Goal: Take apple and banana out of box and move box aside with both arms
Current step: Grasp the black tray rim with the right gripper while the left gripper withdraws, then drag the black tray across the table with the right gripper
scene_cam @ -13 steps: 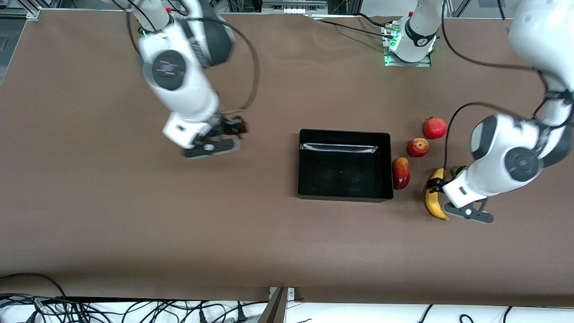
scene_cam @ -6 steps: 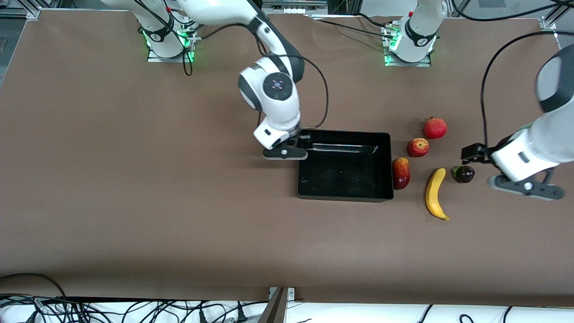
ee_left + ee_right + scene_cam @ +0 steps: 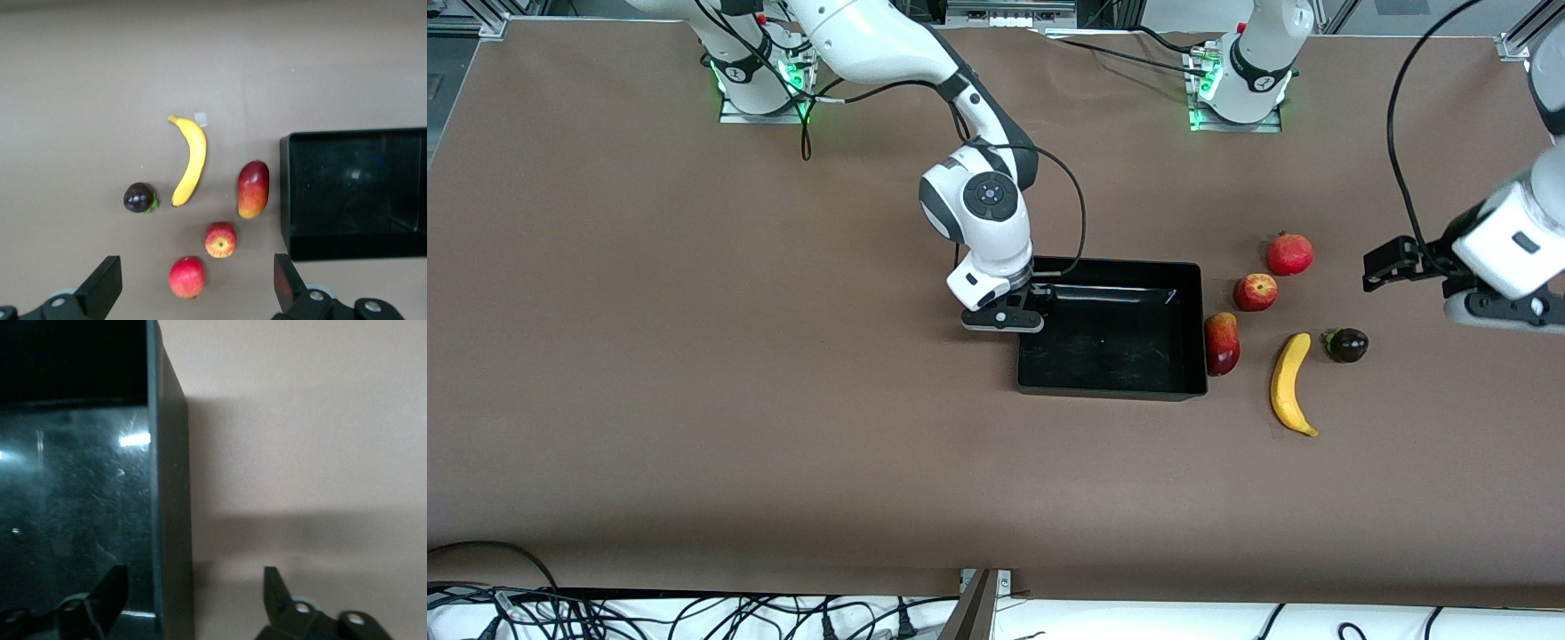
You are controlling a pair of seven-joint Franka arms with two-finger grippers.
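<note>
The black tray [image 3: 1112, 388] lies mid-table and holds nothing. My right gripper [image 3: 1042, 294] is low at the tray's corner toward the right arm's end, open; in the right wrist view it [image 3: 193, 595] straddles the tray wall [image 3: 171, 507], one finger inside and one outside. The banana [image 3: 1291, 384] and the apple [image 3: 1255, 292] lie on the table beside the tray, toward the left arm's end. My left gripper [image 3: 1384, 267] is up in the air, open and empty, over the table near them. The left wrist view shows the banana [image 3: 191, 160], the apple [image 3: 220, 240] and the tray [image 3: 347, 248] below the open gripper [image 3: 193, 288].
A mango [image 3: 1222, 343] lies against the tray's wall. A pomegranate [image 3: 1289, 254] lies farther from the camera than the apple. A small dark fruit [image 3: 1346, 345] lies beside the banana, toward the left arm's end. Brown cloth covers the table.
My right gripper has swung from the right arm's end of the table down to the tray's corner. My left gripper has left the banana and lifted away toward the left arm's end.
</note>
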